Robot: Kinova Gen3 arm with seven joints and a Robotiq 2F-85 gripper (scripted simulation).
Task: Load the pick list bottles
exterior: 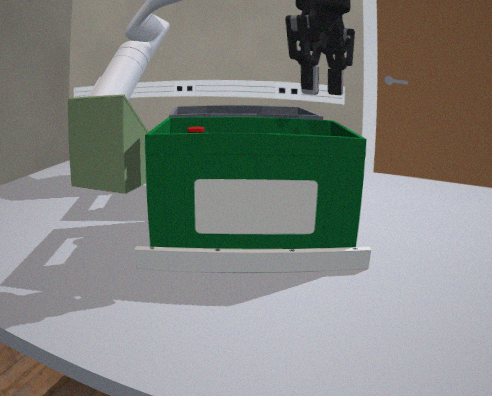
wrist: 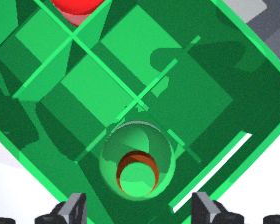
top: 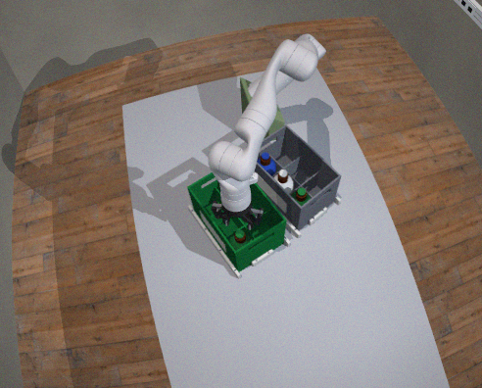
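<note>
My gripper [top: 238, 223] [exterior: 322, 90] [wrist: 139, 207] is open and empty, pointing down above the green crate [top: 262, 252] [exterior: 172, 210]. A green-capped bottle [top: 240, 237] [wrist: 137, 177] stands in an end compartment; in the wrist view it lies just ahead of the fingers. A red bottle [exterior: 196, 130] [wrist: 78, 6] is toward the crate's other end; the arm hides it in the top view. The grey crate [top: 320, 202] [exterior: 232, 110] holds a blue bottle [top: 266, 166], a white bottle [top: 284, 182] and a green-capped bottle [top: 302, 195], upright in one row. The pick list is not visible.
The two crates stand side by side, level, between pale strips [top: 213, 240] [exterior: 252, 260] on the table. A green wedge-shaped block [top: 276, 122] [exterior: 97, 145] stands near the arm's base. Crate walls and dividers surround the bottles. The arm passes over the gap between the crates.
</note>
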